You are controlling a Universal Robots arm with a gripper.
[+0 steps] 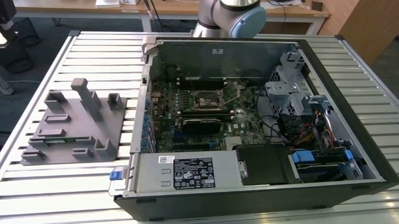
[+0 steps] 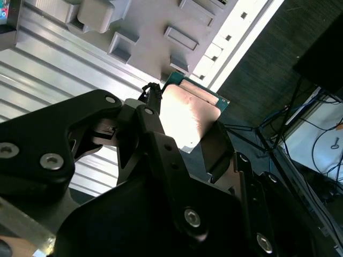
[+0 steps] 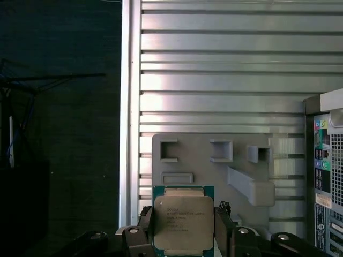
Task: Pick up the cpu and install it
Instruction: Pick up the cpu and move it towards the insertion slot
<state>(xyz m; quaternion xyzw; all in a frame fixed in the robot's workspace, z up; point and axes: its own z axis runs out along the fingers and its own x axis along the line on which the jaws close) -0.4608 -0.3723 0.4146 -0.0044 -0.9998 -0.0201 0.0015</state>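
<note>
My gripper (image 3: 184, 236) is shut on the cpu (image 3: 182, 220), a flat square chip with a silvery top and a green rim. Dark fingers (image 3: 223, 229) press on two opposite edges of it. In the second wrist view the cpu (image 2: 190, 113) stands between the fingers (image 2: 154, 126) of the gripper (image 2: 187, 136) and glares in the light. It hangs well above the grey holder tray (image 3: 214, 160), near the table's edge. In the exterior view the dark square socket (image 1: 206, 99) lies on the motherboard inside the open computer case (image 1: 324, 116).
The grey holder tray (image 1: 74, 126) sits on the slatted metal table (image 1: 93, 51) on the exterior view's left, with a green memory stick (image 1: 59, 139) in one slot. The arm's base (image 1: 227, 16) rises behind the case. Beyond the table edge (image 3: 126, 107) is dark floor with cables.
</note>
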